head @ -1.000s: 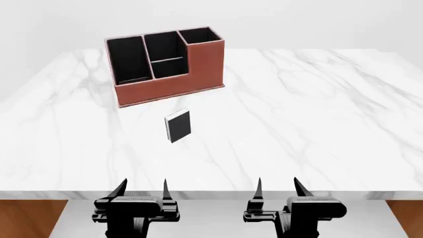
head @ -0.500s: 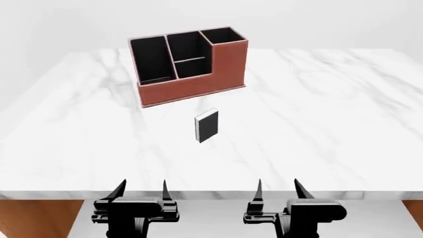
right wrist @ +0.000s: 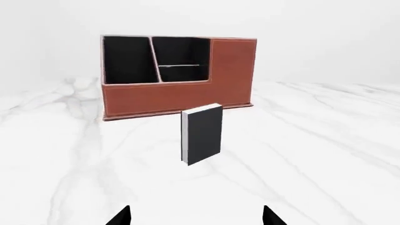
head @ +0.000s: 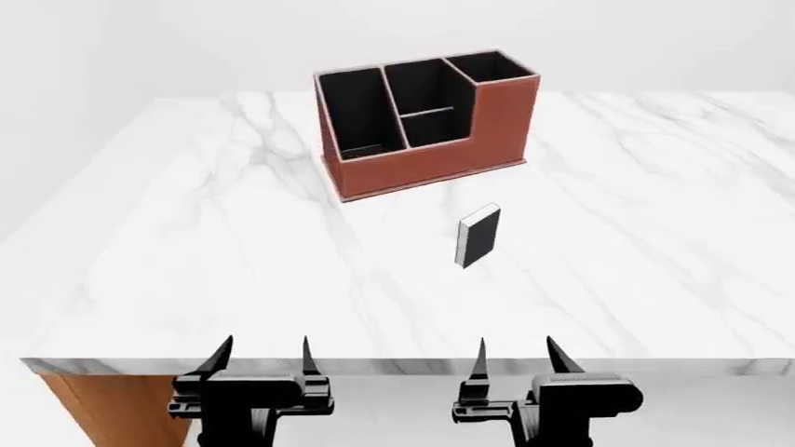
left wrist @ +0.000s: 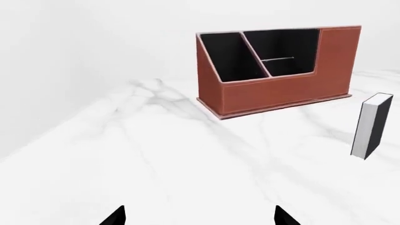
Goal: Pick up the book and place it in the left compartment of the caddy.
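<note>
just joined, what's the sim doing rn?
Nothing is being handled yet. The book stands upright on the marble table, in front of the caddy and apart from it. Both arms wait at the near table edge: the left gripper and right gripper are open and empty. The right wrist view faces the book nearly straight on, so that arm looks better lined up for the pick. The left compartment holds no book.

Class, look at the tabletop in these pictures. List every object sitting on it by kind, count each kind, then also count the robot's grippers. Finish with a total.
Books: 1, the black book standing upright.
Caddies: 1, the reddish-brown caddy behind it.
Grippers: 2, the left gripper and the right gripper, both open, near the table edge.
Total: 4.
</note>
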`<state>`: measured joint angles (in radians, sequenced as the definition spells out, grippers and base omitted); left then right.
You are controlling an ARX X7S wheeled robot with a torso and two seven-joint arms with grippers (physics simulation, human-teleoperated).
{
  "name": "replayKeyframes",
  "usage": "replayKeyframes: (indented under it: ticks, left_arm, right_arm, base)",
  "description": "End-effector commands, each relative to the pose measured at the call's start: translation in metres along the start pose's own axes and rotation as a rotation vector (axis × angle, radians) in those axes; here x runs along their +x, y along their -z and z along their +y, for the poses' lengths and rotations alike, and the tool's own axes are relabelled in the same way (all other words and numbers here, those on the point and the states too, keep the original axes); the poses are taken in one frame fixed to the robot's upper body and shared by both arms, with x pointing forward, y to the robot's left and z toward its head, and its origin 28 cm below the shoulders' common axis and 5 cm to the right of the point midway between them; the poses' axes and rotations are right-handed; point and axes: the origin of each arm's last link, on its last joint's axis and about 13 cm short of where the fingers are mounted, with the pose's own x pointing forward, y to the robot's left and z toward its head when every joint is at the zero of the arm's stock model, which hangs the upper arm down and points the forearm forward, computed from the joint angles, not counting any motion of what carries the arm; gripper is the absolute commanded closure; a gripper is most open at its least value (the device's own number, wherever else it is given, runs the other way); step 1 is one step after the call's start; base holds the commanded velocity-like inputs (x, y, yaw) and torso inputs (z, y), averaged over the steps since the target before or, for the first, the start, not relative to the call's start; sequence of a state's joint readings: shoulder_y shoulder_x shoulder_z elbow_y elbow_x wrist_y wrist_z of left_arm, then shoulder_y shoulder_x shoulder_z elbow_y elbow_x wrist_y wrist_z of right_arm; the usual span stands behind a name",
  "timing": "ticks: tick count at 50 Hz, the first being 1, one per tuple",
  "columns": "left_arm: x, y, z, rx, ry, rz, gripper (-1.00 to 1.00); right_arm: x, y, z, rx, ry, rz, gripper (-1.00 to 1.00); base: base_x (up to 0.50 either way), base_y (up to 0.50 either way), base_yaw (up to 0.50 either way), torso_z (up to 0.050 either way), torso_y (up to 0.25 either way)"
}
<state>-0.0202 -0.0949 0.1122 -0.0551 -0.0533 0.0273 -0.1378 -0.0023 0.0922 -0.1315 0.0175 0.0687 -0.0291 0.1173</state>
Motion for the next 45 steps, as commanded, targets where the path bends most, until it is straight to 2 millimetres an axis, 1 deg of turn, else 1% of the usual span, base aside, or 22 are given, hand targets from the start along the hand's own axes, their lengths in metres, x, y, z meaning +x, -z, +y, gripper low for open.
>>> replayKeyframes:
  ticks: [1, 4, 6, 7, 8, 9, 10, 12, 14, 15, 17, 21, 26, 31, 45]
  left_arm:
    - [0.001, 0.001, 0.000, 0.003, -0.002, -0.003, -1.00]
    - [0.001, 0.000, 0.000, 0.005, -0.003, -0.001, -1.00]
    - [0.002, -0.003, 0.000, 0.006, -0.004, 0.009, -1.00]
    - [0.003, -0.006, 0.000, 0.019, -0.007, 0.014, -1.00]
    - [0.006, -0.015, 0.000, 0.033, -0.007, -0.001, -1.00]
    - [0.010, -0.036, 0.001, 0.013, -0.008, -0.006, -1.00]
    - [0.012, -0.057, 0.002, 0.000, -0.016, -0.048, -1.00]
    - [0.011, -0.086, 0.004, -0.018, -0.003, -0.112, -1.00]
    - [0.010, -0.124, 0.007, -0.038, -0.004, -0.188, -1.00]
    - [0.009, -0.136, 0.009, -0.044, 0.002, -0.223, -1.00]
    - [0.012, -0.147, 0.011, -0.043, -0.022, -0.263, -1.00]
    - [0.015, -0.153, 0.015, -0.067, -0.029, -0.267, -1.00]
    - [0.015, -0.142, 0.013, -0.054, -0.031, -0.256, -1.00]
    - [0.019, -0.138, 0.012, -0.051, -0.037, -0.244, -1.00]
    - [0.023, -0.134, 0.013, -0.047, -0.052, -0.235, -1.00]
  right_arm:
    - [0.000, 0.000, 0.000, -0.001, -0.004, -0.001, -1.00]
    - [0.001, -0.001, 0.000, 0.019, -0.005, -0.003, -1.00]
    - [0.002, -0.004, -0.001, 0.024, 0.030, -0.011, -1.00]
    - [0.003, -0.007, -0.002, 0.026, 0.030, 0.002, -1.00]
    - [0.007, -0.017, -0.004, 0.030, 0.028, 0.013, -1.00]
    - [0.008, -0.041, -0.007, 0.020, 0.009, -0.034, -1.00]
    - [0.009, -0.059, -0.009, -0.015, 0.027, -0.071, -1.00]
    - [0.008, -0.088, -0.012, -0.015, 0.010, -0.128, -1.00]
    - [0.004, -0.126, -0.012, -0.064, 0.013, -0.201, -1.00]
    - [0.003, -0.136, -0.012, -0.079, 0.012, -0.213, -1.00]
    - [0.001, -0.145, -0.012, -0.090, -0.005, -0.251, -1.00]
    - [0.001, -0.146, -0.012, -0.111, -0.006, -0.271, -1.00]
    - [0.000, -0.141, -0.013, -0.093, -0.009, -0.256, -1.00]
    - [0.002, -0.139, -0.013, -0.087, -0.018, -0.243, -1.00]
    - [0.005, -0.139, -0.013, -0.071, -0.029, -0.237, -1.00]
  base:
    - [0.00, 0.50, 0.00, 0.000, 0.000]
    - [0.00, 0.42, 0.00, 0.000, 0.000]
    - [0.00, 0.00, 0.00, 0.000, 0.000]
    - [0.00, 0.00, 0.00, 0.000, 0.000]
    - [0.00, 0.00, 0.00, 0.000, 0.000]
    - [0.00, 0.00, 0.00, 0.000, 0.000]
    - [0.00, 0.00, 0.00, 0.000, 0.000]
    - [0.00, 0.00, 0.00, 0.000, 0.000]
    - [0.00, 0.00, 0.00, 0.000, 0.000]
    - [0.00, 0.00, 0.00, 0.000, 0.000]
    - [0.00, 0.00, 0.00, 0.000, 0.000]
    - [0.44, 0.00, 0.00, 0.000, 0.000]
    - [0.50, 0.00, 0.00, 0.000, 0.000]
    - [0.50, 0.00, 0.00, 0.000, 0.000]
    - [0.50, 0.00, 0.00, 0.000, 0.000]
